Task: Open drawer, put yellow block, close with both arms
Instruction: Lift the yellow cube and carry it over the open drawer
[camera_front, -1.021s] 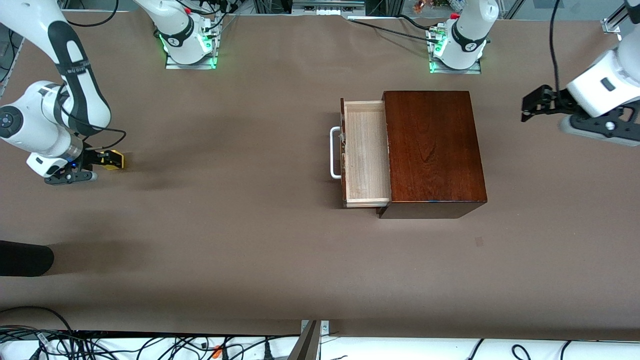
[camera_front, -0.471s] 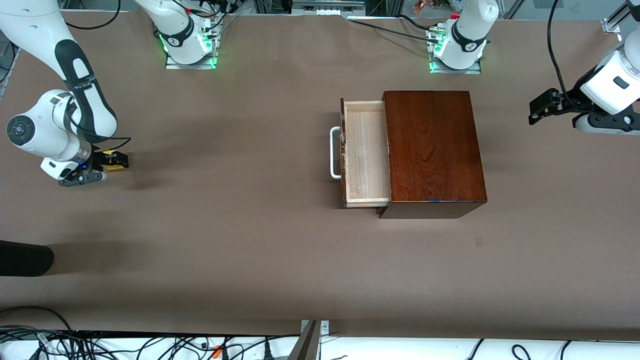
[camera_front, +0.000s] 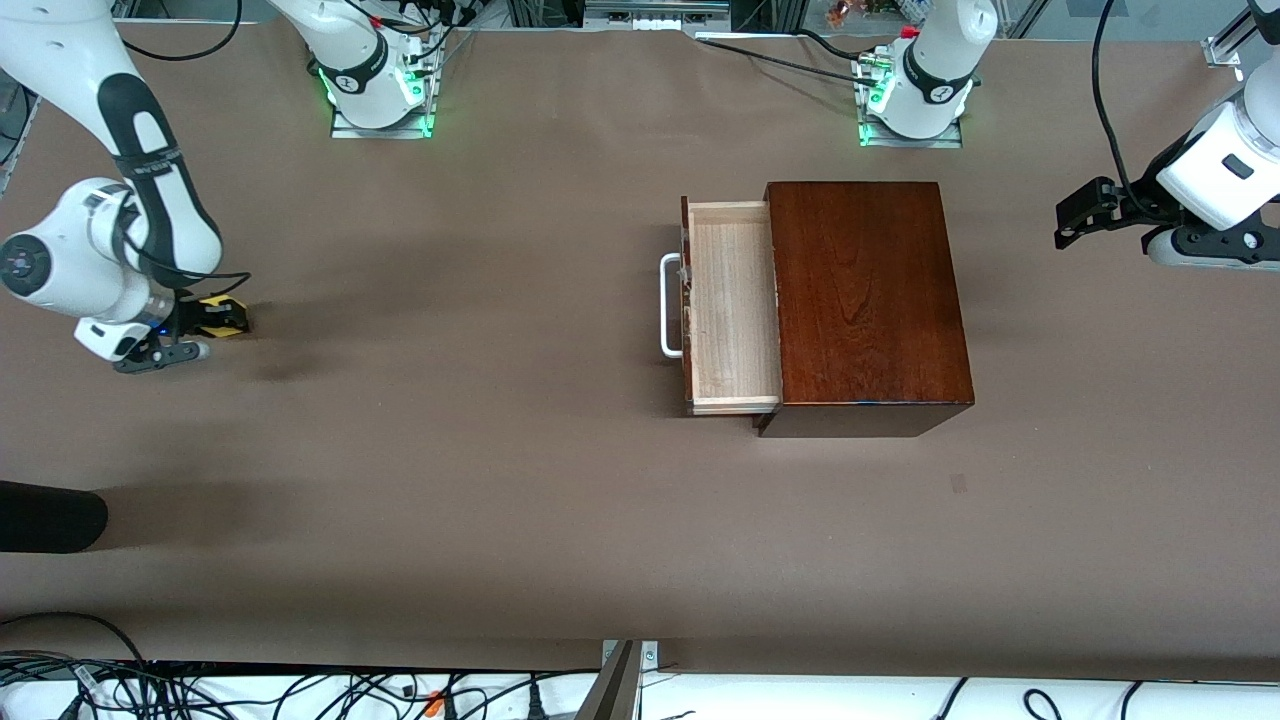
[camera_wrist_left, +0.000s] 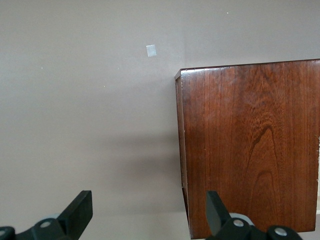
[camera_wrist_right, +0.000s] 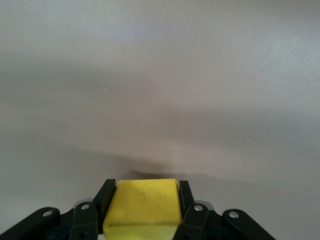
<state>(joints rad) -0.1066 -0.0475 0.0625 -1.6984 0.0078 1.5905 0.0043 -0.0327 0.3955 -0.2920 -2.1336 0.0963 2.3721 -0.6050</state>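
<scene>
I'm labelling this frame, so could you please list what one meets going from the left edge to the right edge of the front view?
Right gripper shut on the small bright yellow block → white U-shaped bar handle → pale light-wood drawer tray, pulled open → dark glossy wooden box → left gripper, open, waiting over the table.

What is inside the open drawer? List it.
Nothing shows in the drawer: only bare pale wood. The part inside the box is covered. The yellow block sits in the right gripper.
</scene>
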